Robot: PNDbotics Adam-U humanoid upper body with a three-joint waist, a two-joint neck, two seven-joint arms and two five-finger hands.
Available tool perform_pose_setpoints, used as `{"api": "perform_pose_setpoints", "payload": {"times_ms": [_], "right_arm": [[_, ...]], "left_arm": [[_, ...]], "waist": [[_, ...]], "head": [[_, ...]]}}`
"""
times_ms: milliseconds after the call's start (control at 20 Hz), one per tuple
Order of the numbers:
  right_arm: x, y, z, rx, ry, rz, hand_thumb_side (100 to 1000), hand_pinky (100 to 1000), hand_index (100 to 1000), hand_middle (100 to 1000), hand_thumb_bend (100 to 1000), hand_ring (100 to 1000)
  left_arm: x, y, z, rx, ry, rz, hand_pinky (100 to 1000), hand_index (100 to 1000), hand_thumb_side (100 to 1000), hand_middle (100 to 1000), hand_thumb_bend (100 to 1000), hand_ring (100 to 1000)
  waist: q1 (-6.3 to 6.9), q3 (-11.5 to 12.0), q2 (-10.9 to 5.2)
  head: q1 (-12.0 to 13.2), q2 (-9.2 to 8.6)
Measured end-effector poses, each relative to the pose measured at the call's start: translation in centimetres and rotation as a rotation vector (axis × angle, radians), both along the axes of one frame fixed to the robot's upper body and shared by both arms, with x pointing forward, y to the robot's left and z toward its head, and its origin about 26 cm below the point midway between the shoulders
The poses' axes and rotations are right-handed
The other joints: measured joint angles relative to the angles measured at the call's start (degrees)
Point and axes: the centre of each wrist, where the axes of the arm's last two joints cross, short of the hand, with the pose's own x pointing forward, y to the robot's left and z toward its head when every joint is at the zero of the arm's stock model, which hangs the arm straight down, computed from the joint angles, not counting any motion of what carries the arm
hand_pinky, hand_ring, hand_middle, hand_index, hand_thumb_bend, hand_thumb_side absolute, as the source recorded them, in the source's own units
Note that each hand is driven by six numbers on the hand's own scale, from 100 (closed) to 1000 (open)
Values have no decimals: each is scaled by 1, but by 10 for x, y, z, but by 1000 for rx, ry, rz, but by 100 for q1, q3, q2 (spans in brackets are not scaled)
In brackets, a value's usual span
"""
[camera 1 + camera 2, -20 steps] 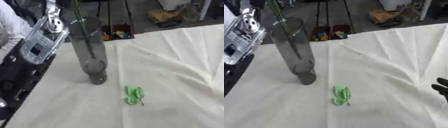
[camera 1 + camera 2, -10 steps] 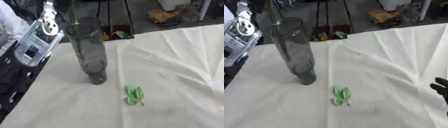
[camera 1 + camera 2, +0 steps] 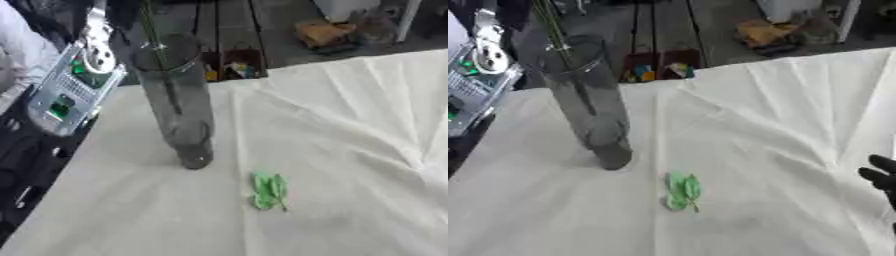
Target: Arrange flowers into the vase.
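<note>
A tall clear glass vase [image 3: 179,100] stands upright on the white cloth at the left. A thin green stem [image 3: 156,40] runs down into it, and its top leaves the picture. A small green leaf piece [image 3: 268,190] lies flat on the cloth to the right of the vase's foot. My left arm [image 3: 61,90], silver and black, comes in at the left edge beside the vase; its hand is out of view above. Only dark fingertips of my right hand [image 3: 879,175] show at the right edge, well away from the vase.
The white cloth [image 3: 350,125] is creased, with folds fanning out at the right. Beyond the table's far edge are a dark floor, a crate of coloured things [image 3: 232,67] and a cardboard box [image 3: 325,34].
The camera has stayed still. My left arm has moved slightly down and left beside the vase. Vase, leaf and right fingertips stay put.
</note>
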Motion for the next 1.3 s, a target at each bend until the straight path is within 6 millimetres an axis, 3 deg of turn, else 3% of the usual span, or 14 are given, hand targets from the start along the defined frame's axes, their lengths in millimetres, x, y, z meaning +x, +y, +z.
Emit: {"api": "perform_pose_setpoints", "payload": {"times_ms": [350,700,1300], "right_arm": [[0,0,0,-1,1,1,1000,778,681,553,100,822],[0,0,0,0,6,0,1000,781,681,552,100,823],[0,0,0,1,15,-1,1000,782,680,551,100,824]], "left_arm": [[1,0,-4,-2,17,-5,289,576,863,551,100,521],[2,4,-11,76,67,-10,336,610,858,598,100,568],[2,5,-14,161,127,-40,431,723,971,699,100,670]], "waist": [[0,2,0],[6,14,0],[17,15,0]], "head": [[-24,-16],[-38,-16],[-57,-21]]}}
